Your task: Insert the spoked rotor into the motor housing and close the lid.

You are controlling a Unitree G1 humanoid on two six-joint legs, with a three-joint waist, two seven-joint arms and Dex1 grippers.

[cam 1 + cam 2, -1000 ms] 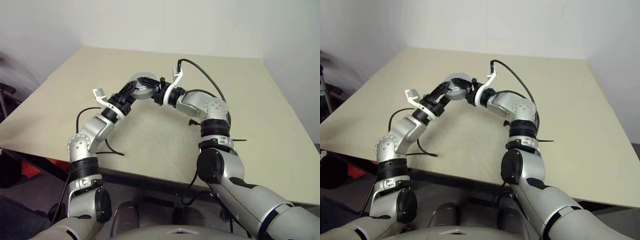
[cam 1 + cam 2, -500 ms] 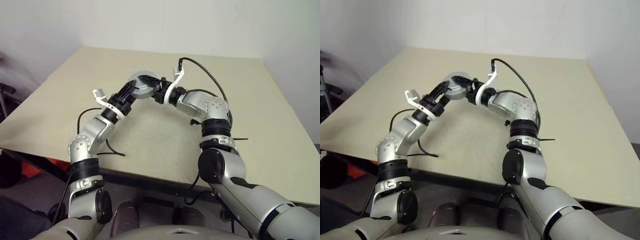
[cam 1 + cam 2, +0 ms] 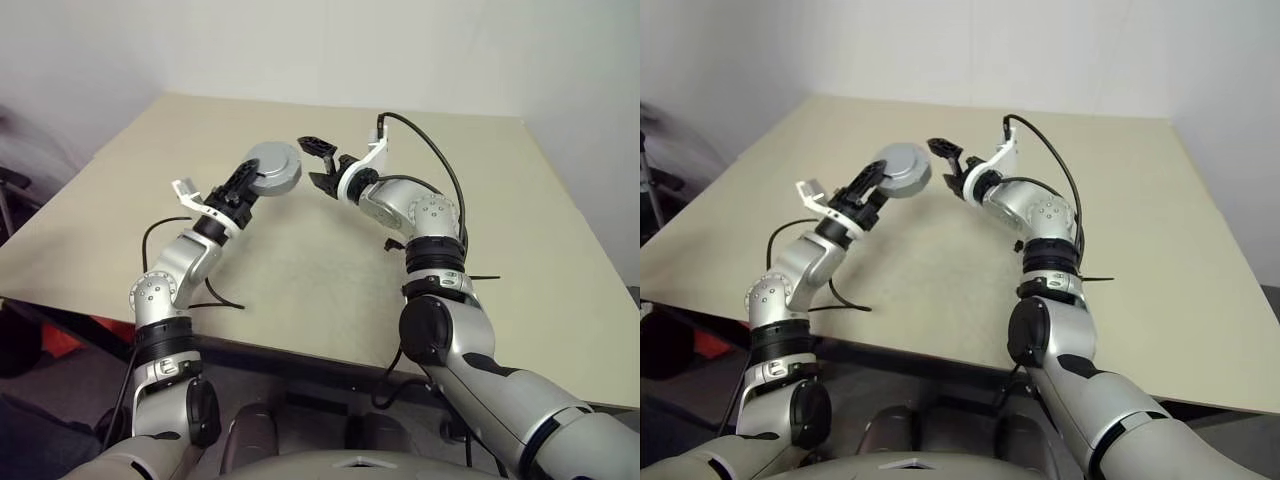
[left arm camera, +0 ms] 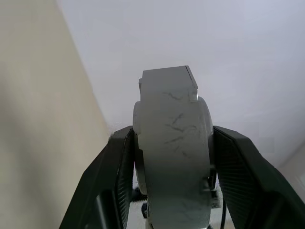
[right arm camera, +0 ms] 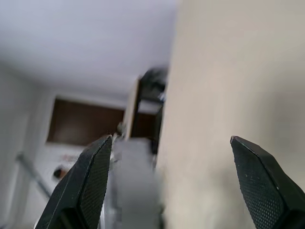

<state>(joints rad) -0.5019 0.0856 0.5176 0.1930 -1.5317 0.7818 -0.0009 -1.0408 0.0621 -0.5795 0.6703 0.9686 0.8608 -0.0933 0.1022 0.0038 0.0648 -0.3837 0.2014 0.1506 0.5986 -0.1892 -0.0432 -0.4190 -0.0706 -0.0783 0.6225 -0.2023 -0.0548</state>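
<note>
Jaws: the left gripper [image 3: 243,180] is clamped on the closed housing [image 3: 272,165] above the table [image 3: 330,270], so I'd hold it level and lower it gently, while the right gripper [image 3: 316,161], a second ago on the housing, now gapes empty just beside it.

Beige table [image 3: 300,270], black cables [image 3: 215,290] lying near its front edge

Motor housing [image 3: 273,167] left of right gripper [image 3: 317,162], above table [image 3: 520,230].
</note>
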